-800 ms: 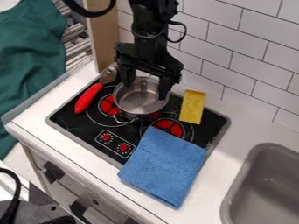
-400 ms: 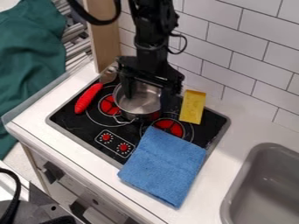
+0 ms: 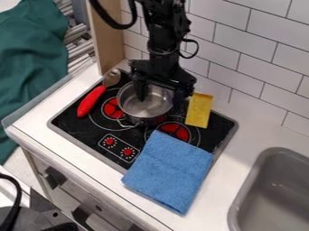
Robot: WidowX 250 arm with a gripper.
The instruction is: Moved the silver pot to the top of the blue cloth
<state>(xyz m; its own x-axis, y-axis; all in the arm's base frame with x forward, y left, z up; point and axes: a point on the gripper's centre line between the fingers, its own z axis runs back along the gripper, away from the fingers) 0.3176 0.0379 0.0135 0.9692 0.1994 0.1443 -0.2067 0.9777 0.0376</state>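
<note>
Gripper [image 3: 160, 99] at upper centre of frame, over the pot. Shifted down and right in frame vs 0.8 s ago; most of the rightward shift came after the 0.4 s frame. Jaws wide apart: left-in-frame one reaches inside the pot, the other sits by its right side. Pot rim between them, no grip on it; can't tell if either jaw touches. Silver pot [image 3: 141, 107] same spot as before: on stove [image 3: 75, 126], just left of centre, up-left of blue cloth [image 3: 168, 173]. Cloth unmoved too, lower centre, part on stove, part on desk [image 3: 232, 155].
</note>
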